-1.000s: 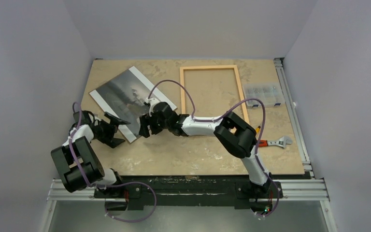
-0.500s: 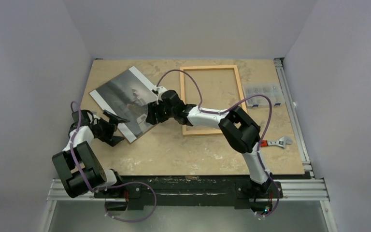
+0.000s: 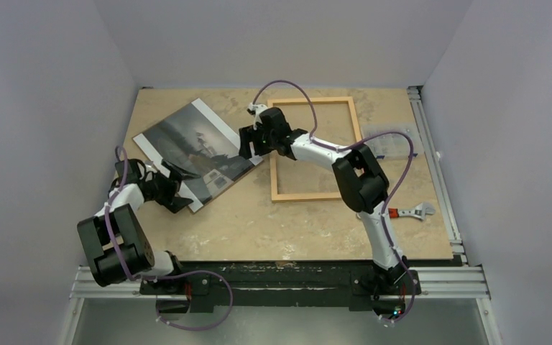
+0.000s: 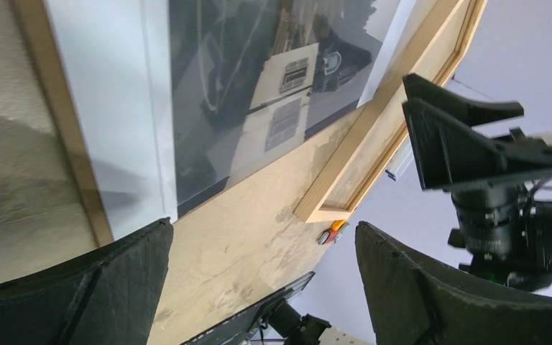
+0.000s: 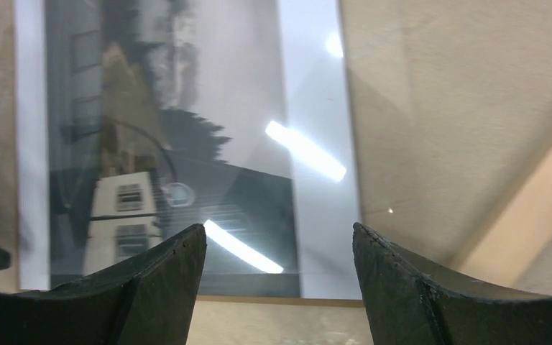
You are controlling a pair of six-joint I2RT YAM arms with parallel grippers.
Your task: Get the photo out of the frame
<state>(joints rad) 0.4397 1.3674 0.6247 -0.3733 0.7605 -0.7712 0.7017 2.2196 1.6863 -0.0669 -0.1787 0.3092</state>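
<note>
Your right tool [image 3: 248, 147] hangs released, likely because the dark grey photo sheet [image 3: 187, 140] beneath lies outside the light-wood rectangular frame [image 3: 309, 195].

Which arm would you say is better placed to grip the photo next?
Left, probably: the left gripper is open, low at the near corner of the photo, facing its edge. The right gripper, open, looks down from above its corner beside the frame.

1. Left gripper [image 4: 262, 241]: fingers stand wide apart, nothing between them.
2. The photo [image 4: 259, 79]: flat on the table [image 4: 251, 208], white band nearest the fingers, brown board edge [image 4: 61, 122] alongside.
3. The frame [image 4: 363, 151]: just beside the photo, one corner visible.
4. Right arm [image 4: 503, 180]: visible beyond the frame.
</note>
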